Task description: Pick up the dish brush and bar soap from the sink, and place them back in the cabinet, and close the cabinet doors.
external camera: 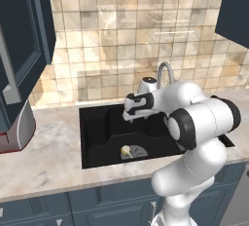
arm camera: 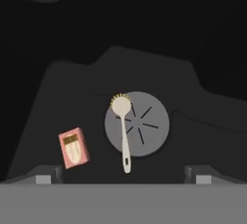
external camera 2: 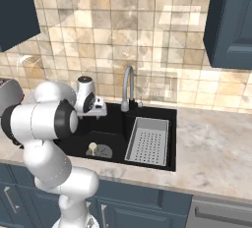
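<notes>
The white arm's two-finger gripper (arm camera: 123, 172) hangs over the black rectangular sink (external camera: 92, 142) set in the beige marble counter (external camera: 44, 157), its dark tips spread wide and holding nothing.

Below it, on the sink floor, the small dish brush (arm camera: 123, 131) with the round cream-yellow head lies across the round grey drain (arm camera: 144, 121), head on the drain's far part and pale handle running toward the gripper. The reddish-pink rectangular bar soap (arm camera: 74, 147) lies flat on the black floor beside the drain, apart from the brush. In the right base view a grey perforated tray (external camera 2: 149, 142) sits in the right half of the sink, near the curved metal faucet (external camera 2: 127, 87).

The brush handle is thin and lies flat on a hard surface, so jaws coming down off its line would likely push it sideways or pinch air. A grip near the handle's end could let the heavier head swing and slip out on the lift. The soap looks smooth and low; closing across its long side may squeeze it out. The dark blue-grey cabinet door (external camera: 22, 49) stands open over the counter's left end, and a hasty swing upward could strike it.
</notes>
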Robot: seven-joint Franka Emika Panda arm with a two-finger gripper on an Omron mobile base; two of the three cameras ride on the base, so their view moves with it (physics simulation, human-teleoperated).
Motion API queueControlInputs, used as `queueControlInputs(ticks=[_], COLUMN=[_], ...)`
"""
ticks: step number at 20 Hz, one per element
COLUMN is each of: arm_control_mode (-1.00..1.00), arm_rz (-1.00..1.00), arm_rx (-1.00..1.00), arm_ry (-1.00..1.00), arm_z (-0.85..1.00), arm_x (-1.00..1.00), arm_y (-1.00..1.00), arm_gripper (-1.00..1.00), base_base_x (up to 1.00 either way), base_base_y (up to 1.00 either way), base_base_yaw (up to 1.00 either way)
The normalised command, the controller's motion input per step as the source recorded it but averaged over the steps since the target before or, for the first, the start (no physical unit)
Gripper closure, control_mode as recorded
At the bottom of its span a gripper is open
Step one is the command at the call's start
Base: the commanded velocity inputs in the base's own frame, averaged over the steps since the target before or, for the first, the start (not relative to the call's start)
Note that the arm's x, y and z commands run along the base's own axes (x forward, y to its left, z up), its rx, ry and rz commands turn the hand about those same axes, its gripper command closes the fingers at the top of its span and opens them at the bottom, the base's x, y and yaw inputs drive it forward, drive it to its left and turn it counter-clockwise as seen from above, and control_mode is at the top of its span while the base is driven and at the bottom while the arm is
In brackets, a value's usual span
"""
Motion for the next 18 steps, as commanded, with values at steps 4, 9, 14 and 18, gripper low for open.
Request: queueControlInputs(ticks=[4, 9, 14, 18], arm_control_mode=[-1.0, -1.0, -1.0, -1.0], arm_rz=[0.0, 0.0, 0.01, 0.0], arm_rx=[0.0, 0.0, 0.0, 0.0], arm_ry=[0.02, 0.03, 0.03, 0.02], arm_z=[-0.13, -0.15, -0.19, -0.24], arm_x=[0.0, 0.0, 0.0, 0.0], arm_y=[0.05, 0.05, 0.0, 0.0], arm_gripper=[-1.0, -1.0, -1.0, -1.0], base_base_x=[0.0, 0.0, 0.0, 0.0], base_base_y=[0.0, 0.0, 0.0, 0.0], base_base_yaw=[0.0, 0.0, 0.0, 0.0])
